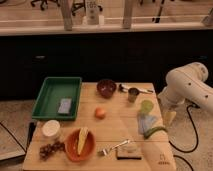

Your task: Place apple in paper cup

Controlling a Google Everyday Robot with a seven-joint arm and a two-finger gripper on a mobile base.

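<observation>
**Ana:** Where is the fruit?

**Ben:** The small round orange-red apple [100, 113] lies loose near the middle of the wooden tabletop [120, 126]. It is just right of the green plastic tray [50, 95] and nearer than the dark red bowl [106, 88]. Nothing touches it.

**Ana:** And where does it go?

**Ben:** Into the white cup, left of the apple with bare wood between them. It is probably the paper one, though its material is hard to make out. It stands upright with its mouth up, so a drop from above should land inside.

**Ana:** The gripper?

**Ben:** The gripper [169, 116] on the white arm [186, 85] hangs pointing down at the tabletop's right edge, just right of the pale green cup and well apart from the apple. I cannot tell whether the jaws are wide or narrow.

**Ana:** So the grasp has not begun?

**Ben:** I judge not. The arm must first reach left past the green cup without tipping it.
</observation>
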